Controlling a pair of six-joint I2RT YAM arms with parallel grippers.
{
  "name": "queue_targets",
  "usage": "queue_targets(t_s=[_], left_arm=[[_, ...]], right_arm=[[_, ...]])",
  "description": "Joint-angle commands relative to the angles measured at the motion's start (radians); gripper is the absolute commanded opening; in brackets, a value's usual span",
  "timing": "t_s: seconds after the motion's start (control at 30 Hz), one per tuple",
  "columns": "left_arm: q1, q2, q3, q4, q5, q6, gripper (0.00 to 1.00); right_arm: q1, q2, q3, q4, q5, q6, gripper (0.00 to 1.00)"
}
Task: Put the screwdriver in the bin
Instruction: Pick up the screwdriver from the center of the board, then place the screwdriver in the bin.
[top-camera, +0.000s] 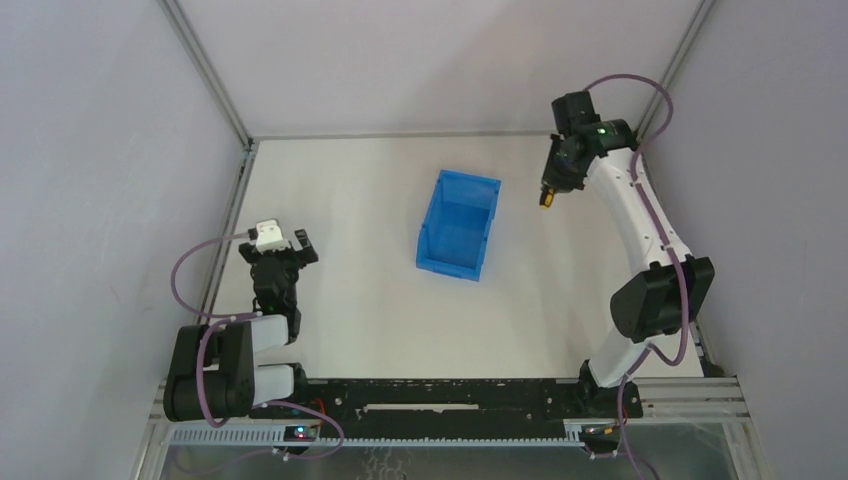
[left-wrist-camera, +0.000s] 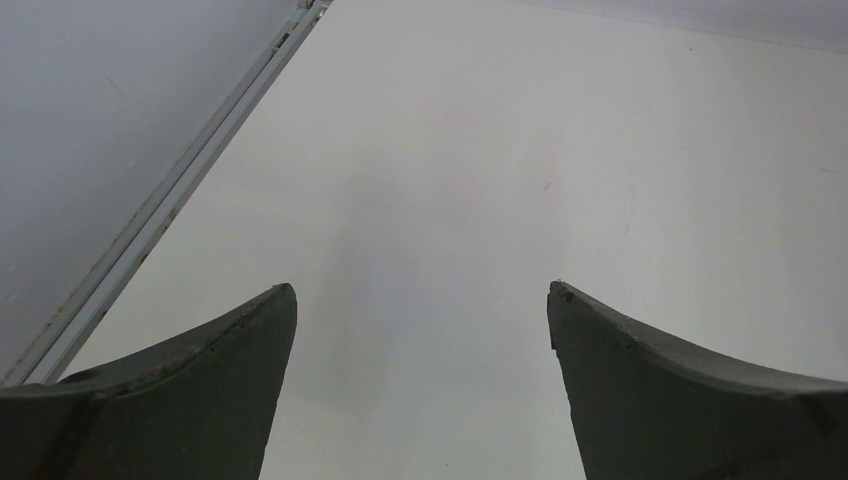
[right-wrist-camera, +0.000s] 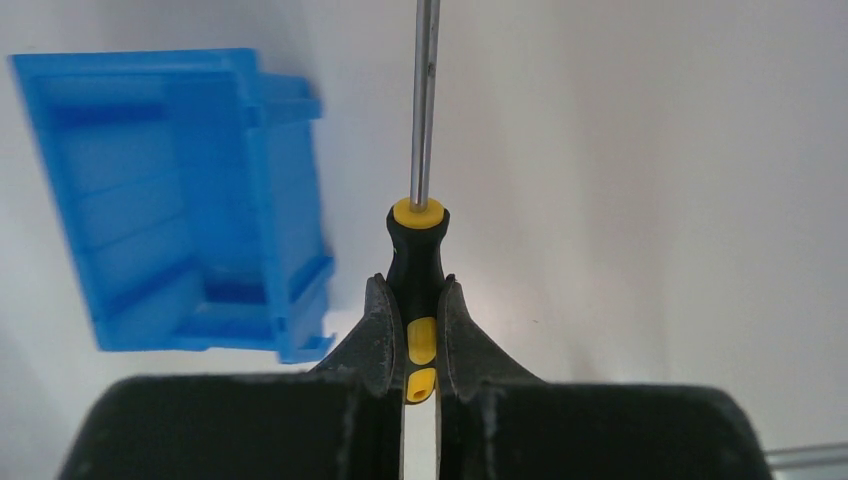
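**Ana:** White tabletop (top-camera: 380, 330) all round, and the biggest thing on it is the bin (top-camera: 458, 224), blue plastic, sitting about mid-table and closer to the far edge than the near one. Open top, nothing visible inside.

**Ben:** And the right gripper (top-camera: 548, 186) hangs off to the bin's right, towards the far right corner, raised above the surface. The wrist view shows it pinched tight around the screwdriver (right-wrist-camera: 418, 270), jaws on the black handle, the thin shaft pointing straight out ahead.

**Ana:** So the tool is in the air, beside the bin and clear of it, not over it yet.

**Ben:** Right. For my money the carry is the step in hand. Do it well by travelling left until the whole tool, shaft tip included, sits above the opening before letting go. That shaft sticks out well past the fingers; it could clip the blue wall if the arm drops early.

**Ana:** Keep height over the rim, then lower a touch so it doesn't bounce out.

**Ben:** Meanwhile the left gripper (top-camera: 284, 250) waits near the left edge, spread wide, holding nothing.
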Motion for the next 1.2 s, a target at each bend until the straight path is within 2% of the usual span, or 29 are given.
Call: queue_targets(t_s=[0.0,0.3,0.53,0.83,1.17], left_arm=[[-0.005,-0.010,0.033,0.036,-0.010,0.018,1.00],[-0.005,-0.010,0.033,0.036,-0.011,0.016,1.00],[-0.006,-0.009,0.032,0.036,-0.010,0.016,1.00],[-0.005,-0.010,0.032,0.036,-0.010,0.017,1.00],[-0.006,-0.011,0.032,0.036,-0.010,0.017,1.00]], right_arm=[[0.081,0.051,0.107,-0.001,0.012,0.095,0.00],[0.262,0.227,0.391,-0.022,0.031,0.159,0.00],[0.337,0.365,0.591,-0.048,0.023,0.181,0.00],[0.371,0.378,0.570,-0.036,0.034,0.197,0.00],[0.385,0.398,0.447,0.004,0.028,0.196,0.00]])
